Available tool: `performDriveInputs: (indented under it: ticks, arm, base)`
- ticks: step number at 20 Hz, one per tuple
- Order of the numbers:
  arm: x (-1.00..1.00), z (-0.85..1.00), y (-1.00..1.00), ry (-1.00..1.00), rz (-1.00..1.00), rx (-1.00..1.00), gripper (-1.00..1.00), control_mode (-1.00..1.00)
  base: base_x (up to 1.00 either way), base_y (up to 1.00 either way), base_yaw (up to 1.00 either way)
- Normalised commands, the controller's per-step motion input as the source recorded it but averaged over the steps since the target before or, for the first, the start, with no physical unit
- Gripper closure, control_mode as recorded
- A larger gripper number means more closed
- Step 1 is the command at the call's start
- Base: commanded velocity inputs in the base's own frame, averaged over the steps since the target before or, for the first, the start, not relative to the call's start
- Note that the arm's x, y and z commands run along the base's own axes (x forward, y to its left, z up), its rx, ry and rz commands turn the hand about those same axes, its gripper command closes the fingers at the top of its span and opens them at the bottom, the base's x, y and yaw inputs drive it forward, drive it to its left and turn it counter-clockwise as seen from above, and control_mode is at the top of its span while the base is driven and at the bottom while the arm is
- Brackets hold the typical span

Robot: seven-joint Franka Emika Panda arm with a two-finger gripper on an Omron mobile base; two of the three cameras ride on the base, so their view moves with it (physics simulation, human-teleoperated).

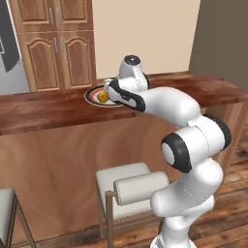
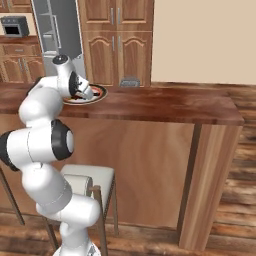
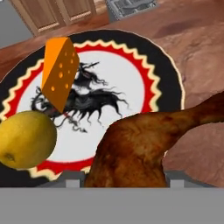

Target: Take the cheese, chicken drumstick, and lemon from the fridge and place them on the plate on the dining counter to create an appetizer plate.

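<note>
Now the claw (image 3: 124,183) holds the chicken drumstick (image 3: 144,140) low over the plate (image 3: 168,74), to set it beside the cheese (image 3: 59,70) and lemon (image 3: 26,138).

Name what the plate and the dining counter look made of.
The plate: likely glazed ceramic, judging by its smooth black rim, red and yellow scalloped ring and printed dark figure on white. The dining counter: polished wood, reddish-brown with visible grain and a soft sheen on top; plainer, lighter wood panels below.
</note>
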Motion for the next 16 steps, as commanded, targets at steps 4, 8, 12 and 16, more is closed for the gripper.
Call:
performDriveInputs:
  ticks: [4, 8, 12, 16]
  arm:
    - [0.23, -0.23, 0.19, 0.0, 0.0, 0.0, 1.0, -1.0]
    - [0.22, -0.19, 0.2, 0.0, 0.0, 0.0, 1.0, -1.0]
    - [0.35, -0.13, 0.06, 0.0, 0.0, 0.0, 1.0, -1.0]
    - [0.49, -0.08, 0.0, 0.0, 0.0, 0.0, 1.0, -1.0]
  base:
    - [0.0, 0.0, 0.0]
    - [0.0, 0.0, 0.0]
    - [0.0, 0.0, 0.0]
    - [0.0, 0.0, 0.0]
